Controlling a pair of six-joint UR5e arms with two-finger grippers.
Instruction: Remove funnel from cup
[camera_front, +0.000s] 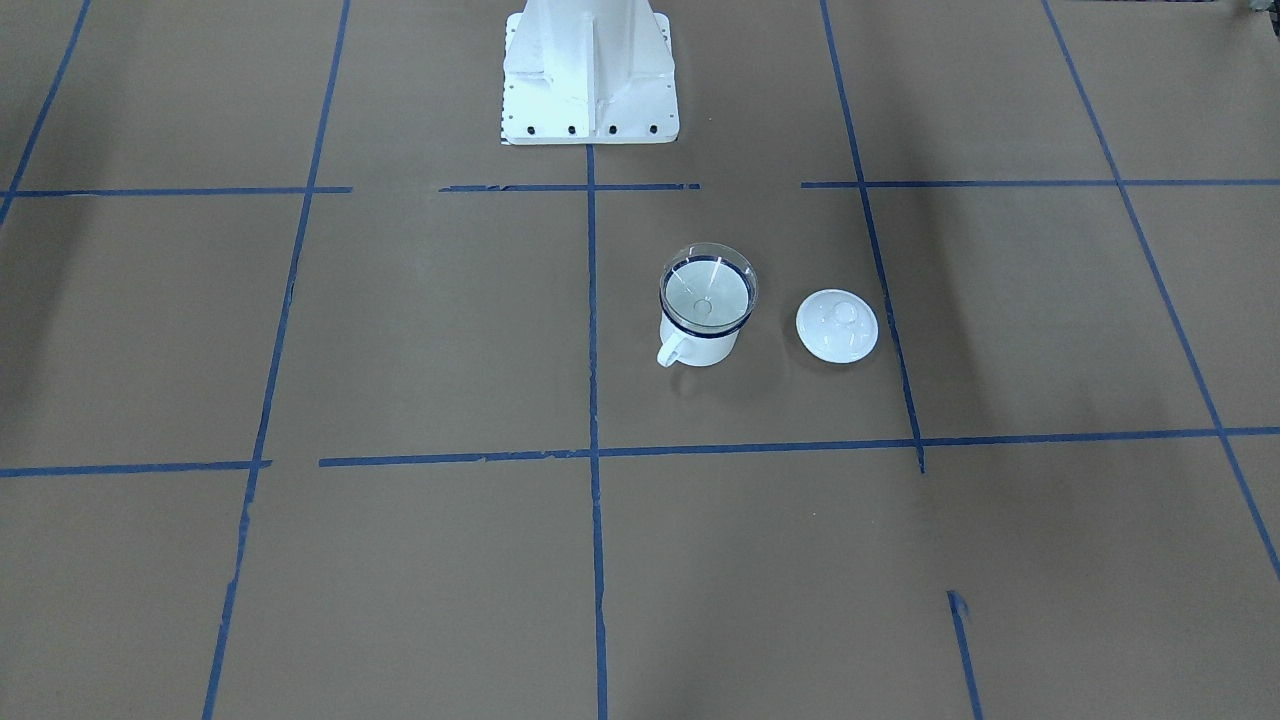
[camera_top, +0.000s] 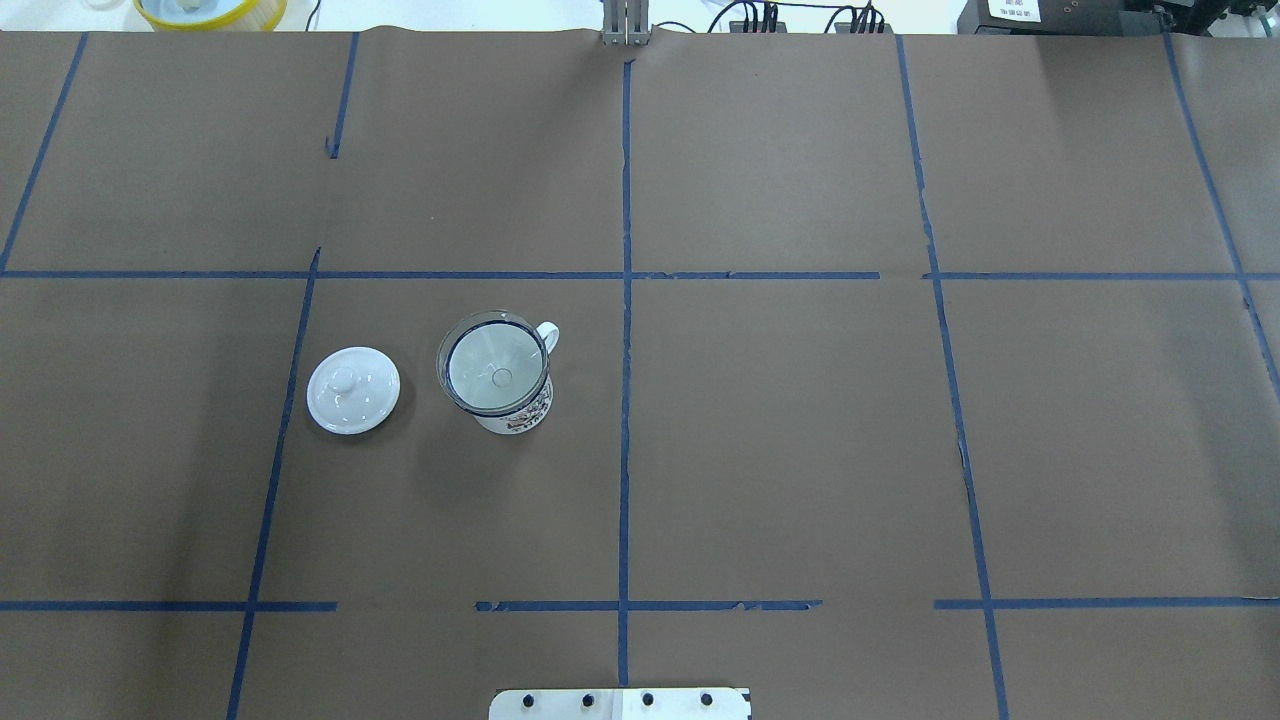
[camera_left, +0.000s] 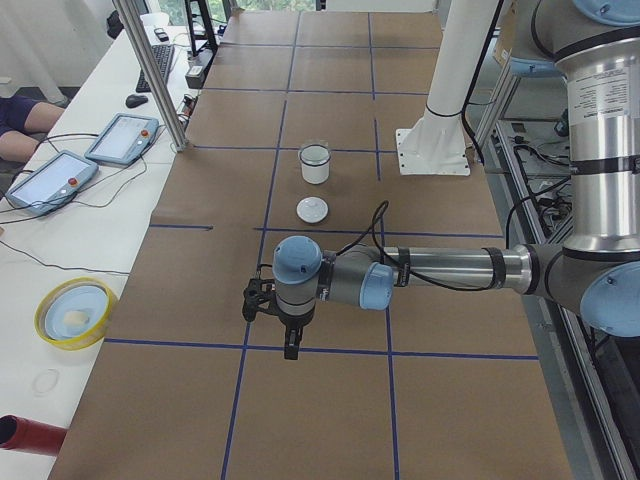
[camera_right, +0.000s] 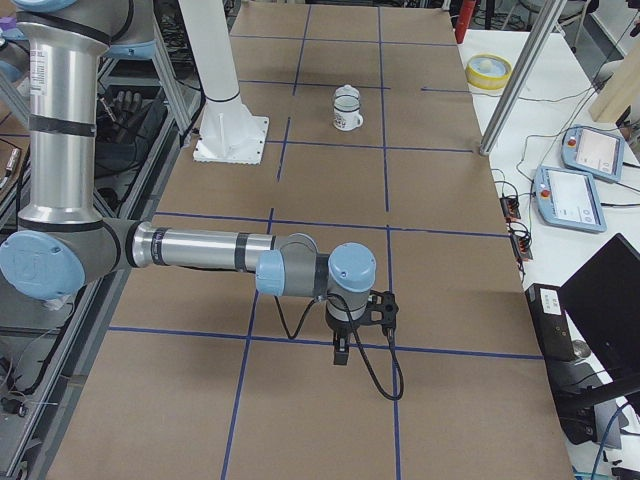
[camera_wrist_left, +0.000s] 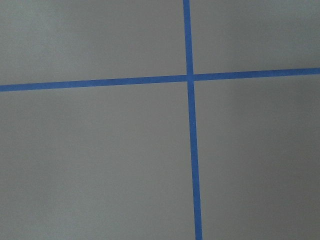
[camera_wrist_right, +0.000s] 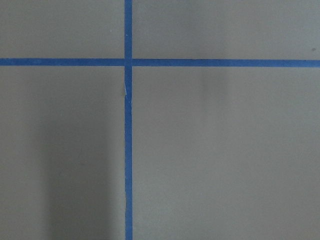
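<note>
The cup (camera_front: 700, 345) is a white mug with a dark blue rim, standing upright on the brown table left of the centre tape line (camera_top: 520, 412). The clear funnel (camera_front: 707, 292) sits in its mouth, its straight side rising above the rim (camera_top: 495, 365). Both look small in the side views, cup (camera_left: 315, 168) and funnel (camera_right: 346, 95). My left gripper (camera_left: 290, 345) hangs over the table's left end, far from the cup. My right gripper (camera_right: 342, 355) hangs over the right end. I cannot tell whether either is open or shut. Both wrist views show only paper and blue tape.
A round white lid with a knob (camera_top: 353, 389) lies beside the cup, on the side away from the centre line. The robot's white base (camera_front: 588, 75) stands at the near table edge. A yellow-rimmed bowl (camera_left: 72, 312) and control tablets (camera_left: 50, 178) sit on the far side table.
</note>
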